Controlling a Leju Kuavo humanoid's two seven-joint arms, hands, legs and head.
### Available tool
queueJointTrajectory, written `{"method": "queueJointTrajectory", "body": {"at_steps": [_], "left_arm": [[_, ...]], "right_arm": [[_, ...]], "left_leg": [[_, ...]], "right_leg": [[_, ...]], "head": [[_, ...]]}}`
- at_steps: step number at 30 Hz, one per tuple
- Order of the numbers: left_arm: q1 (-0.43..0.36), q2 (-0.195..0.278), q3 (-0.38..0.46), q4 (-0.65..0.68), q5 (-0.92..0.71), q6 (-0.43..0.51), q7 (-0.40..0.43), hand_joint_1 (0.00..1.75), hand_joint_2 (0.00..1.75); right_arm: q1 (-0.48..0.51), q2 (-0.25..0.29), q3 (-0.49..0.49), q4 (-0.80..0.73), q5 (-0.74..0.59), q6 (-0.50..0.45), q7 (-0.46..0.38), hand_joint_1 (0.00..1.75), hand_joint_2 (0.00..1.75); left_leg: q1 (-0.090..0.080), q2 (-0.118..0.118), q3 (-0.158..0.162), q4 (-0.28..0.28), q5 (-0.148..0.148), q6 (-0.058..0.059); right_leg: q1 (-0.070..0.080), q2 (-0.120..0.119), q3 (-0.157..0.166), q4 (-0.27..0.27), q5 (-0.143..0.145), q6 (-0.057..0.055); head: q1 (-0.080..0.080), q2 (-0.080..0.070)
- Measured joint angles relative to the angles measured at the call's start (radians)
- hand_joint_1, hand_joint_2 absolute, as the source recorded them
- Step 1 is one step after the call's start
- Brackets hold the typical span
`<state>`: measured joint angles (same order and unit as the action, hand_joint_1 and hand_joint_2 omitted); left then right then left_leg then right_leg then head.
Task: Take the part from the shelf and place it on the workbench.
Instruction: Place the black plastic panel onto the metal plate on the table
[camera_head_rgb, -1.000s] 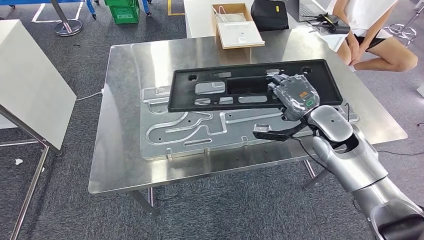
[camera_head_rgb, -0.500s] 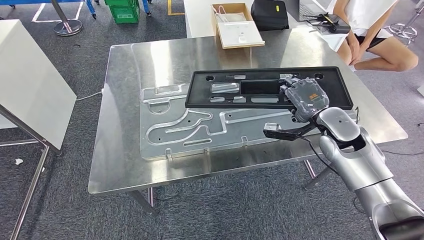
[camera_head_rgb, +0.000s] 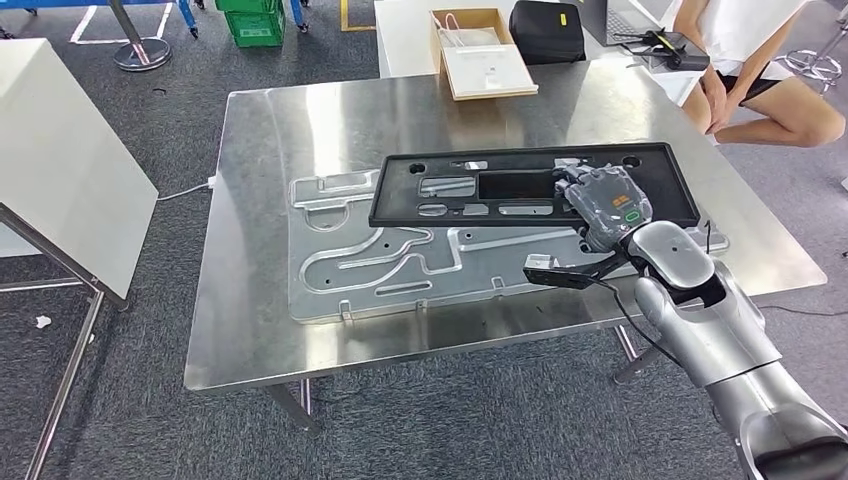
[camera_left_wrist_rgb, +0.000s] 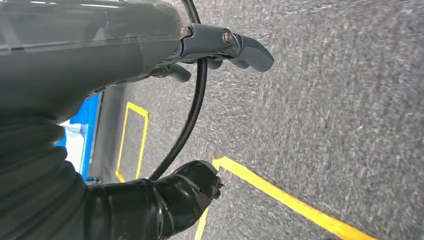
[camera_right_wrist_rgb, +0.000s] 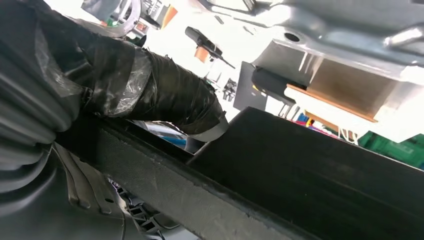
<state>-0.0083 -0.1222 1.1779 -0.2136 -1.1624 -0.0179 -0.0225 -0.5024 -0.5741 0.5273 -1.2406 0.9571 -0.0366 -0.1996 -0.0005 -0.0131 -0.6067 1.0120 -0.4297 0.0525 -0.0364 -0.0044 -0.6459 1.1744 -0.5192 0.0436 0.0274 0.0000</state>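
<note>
Part (camera_head_rgb: 520, 186) has swung flatter over counter (camera_head_rgb: 300, 110) since earlier. R hand (camera_head_rgb: 603, 203), fingers clamped on part's edge; placing step, next lower & release.

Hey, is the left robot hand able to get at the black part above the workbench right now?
Probably not as it stands. The left robot hand hangs over the carpeted floor, away from the workbench. The right robot hand already grips the black part.

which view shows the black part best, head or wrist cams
The head view: the whole black part shows, held above the embossed metal plate on the workbench, with the right hand gripping near its right end. The right wrist view shows a close stretch of its edge. The left wrist view shows floor.
</note>
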Motion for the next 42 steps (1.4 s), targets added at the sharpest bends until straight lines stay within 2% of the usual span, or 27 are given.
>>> {"method": "queueJointTrajectory", "body": {"at_steps": [2,3,4,7,9,11,12,13,14,15,16,17,19,21,22,25,27,29,30,31,32,34,35,37,38,41,42], "left_arm": [[0.001,-0.001,0.003,-0.001,-0.001,0.000,0.000,0.00,1.75],[0.002,-0.001,0.004,-0.002,-0.002,0.000,0.001,0.00,1.75],[0.002,-0.001,0.004,-0.002,-0.002,-0.001,0.001,0.00,1.75],[0.002,-0.003,0.004,-0.003,-0.006,-0.001,0.002,0.00,1.75],[0.001,-0.004,0.006,-0.004,-0.009,-0.001,0.003,0.00,1.75],[0.002,-0.004,0.009,-0.005,-0.010,-0.004,0.003,0.00,1.75],[0.002,-0.004,0.010,-0.005,-0.010,-0.004,0.001,0.00,1.75],[0.003,-0.004,0.011,-0.005,-0.010,-0.002,-0.002,0.00,1.75],[0.003,-0.004,0.011,-0.007,-0.010,0.002,-0.007,0.00,1.75],[0.004,-0.004,0.012,-0.009,-0.010,0.005,-0.011,0.00,1.75],[0.004,-0.004,0.014,-0.011,-0.010,0.007,-0.014,0.00,1.75],[0.003,-0.003,0.016,-0.012,-0.011,0.007,-0.014,0.00,1.75],[0.003,-0.002,0.021,-0.013,-0.016,0.009,-0.011,0.00,1.75],[0.003,-0.003,0.025,-0.014,-0.023,0.010,-0.004,0.00,1.75],[0.004,-0.002,0.026,-0.014,-0.025,0.008,-0.001,0.00,1.75],[0.004,-0.002,0.028,-0.016,-0.025,0.002,0.008,0.00,1.75],[0.004,-0.003,0.029,-0.016,-0.027,0.003,0.010,0.00,1.75],[0.003,-0.004,0.029,-0.016,-0.030,0.006,0.009,0.00,1.75],[0.003,-0.005,0.029,-0.016,-0.031,0.007,0.009,0.00,1.75],[0.003,-0.005,0.029,-0.016,-0.030,0.007,0.008,0.00,1.75],[0.003,-0.005,0.031,-0.016,-0.029,0.006,0.007,0.00,1.75],[0.003,-0.006,0.034,-0.016,-0.026,0.000,0.001,0.00,1.75],[0.004,-0.006,0.035,-0.016,-0.027,-0.002,-0.003,0.00,1.75],[0.004,-0.006,0.035,-0.016,-0.030,-0.006,-0.009,0.00,1.75],[0.004,-0.006,0.035,-0.016,-0.031,-0.007,-0.010,0.00,1.75],[0.004,-0.007,0.036,-0.017,-0.032,-0.008,-0.011,0.00,1.75],[0.003,-0.008,0.036,-0.018,-0.032,-0.009,-0.011,0.00,1.75]], "right_arm": [[-0.001,0.000,0.000,0.000,0.001,0.000,-0.004,1.75,1.75],[-0.001,0.000,0.000,0.000,0.001,0.001,-0.004,1.75,1.75],[0.000,0.001,0.000,0.000,0.002,0.001,-0.005,1.75,1.75],[0.000,0.001,0.000,0.000,0.002,0.002,-0.009,1.75,1.75],[0.000,0.002,0.000,0.000,0.002,0.003,-0.010,1.75,1.75],[0.000,0.004,0.000,0.000,0.001,0.007,-0.013,1.75,1.75],[0.001,0.006,0.001,0.000,-0.001,0.009,-0.015,1.75,1.75],[0.001,0.007,0.001,0.000,-0.002,0.011,-0.017,1.75,1.75],[0.002,0.008,0.002,-0.001,-0.004,0.012,-0.019,1.75,1.75],[0.002,0.008,0.003,-0.002,-0.006,0.013,-0.020,1.75,1.75],[0.002,0.008,0.004,-0.003,-0.008,0.013,-0.020,1.75,1.75],[0.001,0.008,0.004,-0.005,-0.010,0.014,-0.021,1.75,1.75],[0.001,0.009,0.005,-0.006,-0.012,0.015,-0.022,1.75,1.75],[0.003,0.009,0.009,-0.008,-0.012,0.017,-0.022,1.75,1.75],[0.004,0.009,0.012,-0.008,-0.012,0.018,-0.022,1.75,1.75],[0.006,0.009,0.018,-0.009,-0.012,0.019,-0.022,1.75,1.75],[0.005,0.009,0.019,-0.011,-0.012,0.020,-0.022,1.75,1.75],[0.005,0.009,0.021,-0.012,-0.013,0.021,-0.022,1.75,1.75],[0.007,0.009,0.023,-0.012,-0.013,0.022,-0.021,1.75,1.75],[0.010,0.009,0.026,-0.012,-0.013,0.023,-0.021,1.75,1.75],[0.013,0.009,0.029,-0.012,-0.014,0.024,-0.022,1.75,1.75],[0.015,0.008,0.033,-0.014,-0.016,0.025,-0.022,1.75,1.75],[0.014,0.007,0.034,-0.015,-0.016,0.025,-0.022,1.75,1.75],[0.014,0.005,0.034,-0.018,-0.017,0.026,-0.021,1.75,1.75],[0.015,0.005,0.034,-0.019,-0.017,0.026,-0.021,1.75,1.75],[0.018,0.006,0.035,-0.022,-0.018,0.027,-0.021,1.75,1.75],[0.017,0.006,0.035,-0.024,-0.018,0.028,-0.021,1.75,1.75]], "left_leg": [[-0.003,-0.002,-0.004,0.018,-0.013,-0.013],[-0.004,-0.004,-0.005,0.024,-0.017,-0.019],[-0.006,-0.005,-0.006,0.025,-0.019,-0.024],[-0.003,-0.003,-0.011,0.045,-0.034,-0.039],[0.001,0.001,-0.052,0.134,-0.077,-0.051],[0.004,0.004,-0.119,0.257,-0.120,-0.058],[0.005,0.005,-0.142,0.289,-0.121,-0.060],[0.006,0.005,-0.146,0.281,-0.100,-0.059],[0.006,0.005,-0.131,0.236,-0.063,-0.057],[0.006,0.006,-0.105,0.168,-0.022,-0.052],[0.003,0.005,-0.076,0.108,0.006,-0.047],[0.000,0.005,-0.055,0.060,0.020,-0.041],[-0.003,0.005,-0.037,0.027,0.019,-0.036],[-0.003,0.005,-0.036,0.016,0.021,-0.036],[-0.005,0.004,-0.037,0.014,0.018,-0.032],[-0.006,0.001,-0.016,-0.005,0.005,0.001],[-0.003,0.001,0.011,-0.022,0.007,0.014],[-0.004,0.002,0.018,-0.024,0.008,0.017],[-0.005,0.001,0.019,-0.024,0.007,0.017],[-0.006,0.001,0.019,-0.022,0.006,0.017],[-0.007,0.000,0.020,-0.019,0.005,0.015],[-0.007,-0.001,0.020,-0.010,-0.001,0.009],[-0.008,-0.001,0.018,-0.005,-0.003,0.004],[-0.010,-0.002,0.012,0.005,-0.006,-0.009],[-0.011,-0.002,0.009,0.008,-0.009,-0.009],[-0.011,-0.001,0.011,0.008,-0.014,0.011],[-0.010,-0.001,0.013,0.006,-0.014,0.013]], "right_leg": [[0.002,0.002,0.041,-0.096,0.040,-0.004],[0.004,0.003,0.049,-0.115,0.041,-0.009],[0.007,0.004,0.049,-0.117,0.036,-0.015],[0.003,0.002,0.059,-0.125,0.038,-0.035],[0.001,-0.002,0.069,-0.130,0.035,-0.047],[0.002,-0.004,0.078,-0.130,0.029,-0.053],[0.002,-0.004,0.082,-0.130,0.026,-0.054],[0.002,-0.004,0.088,-0.130,0.021,-0.053],[0.003,-0.004,0.095,-0.130,0.016,-0.052],[0.003,-0.004,0.102,-0.130,0.010,-0.050],[0.004,-0.004,0.108,-0.131,0.004,-0.046],[0.006,-0.004,0.111,-0.132,0.001,-0.042],[0.010,-0.004,0.113,-0.136,-0.001,-0.036],[0.011,-0.006,0.116,-0.143,0.000,-0.037],[0.010,-0.008,0.120,-0.147,0.004,-0.034],[0.005,-0.009,0.125,-0.137,0.017,-0.010],[0.005,-0.007,0.099,-0.079,-0.014,-0.008],[0.006,-0.004,0.034,0.032,-0.069,-0.008],[0.006,-0.003,0.002,0.079,-0.085,-0.006],[0.007,-0.003,-0.018,0.100,-0.083,-0.005],[0.006,-0.002,-0.021,0.084,-0.060,-0.006],[0.007,-0.002,0.020,-0.029,0.016,-0.013],[0.009,-0.002,0.039,-0.087,0.034,-0.018],[0.015,-0.001,0.054,-0.140,0.043,-0.028],[0.016,0.000,0.055,-0.145,0.043,-0.029],[0.017,0.003,0.064,-0.145,0.056,-0.029],[0.019,0.003,0.065,-0.145,0.054,-0.031]], "head": [[0.000,0.000],[0.000,0.000],[0.000,0.000],[-0.001,0.000],[-0.001,0.000],[-0.001,0.000],[-0.001,0.000],[-0.001,0.000],[-0.001,0.000],[-0.001,0.000],[-0.001,0.000],[0.000,0.000],[0.000,0.000],[0.000,0.000],[0.000,0.000],[0.000,0.000],[0.000,0.000],[0.001,0.000],[0.001,0.000],[0.001,0.000],[0.001,0.000],[0.001,0.000],[0.001,0.000],[0.001,0.000],[0.001,0.000],[0.000,0.000],[0.001,0.000]]}}
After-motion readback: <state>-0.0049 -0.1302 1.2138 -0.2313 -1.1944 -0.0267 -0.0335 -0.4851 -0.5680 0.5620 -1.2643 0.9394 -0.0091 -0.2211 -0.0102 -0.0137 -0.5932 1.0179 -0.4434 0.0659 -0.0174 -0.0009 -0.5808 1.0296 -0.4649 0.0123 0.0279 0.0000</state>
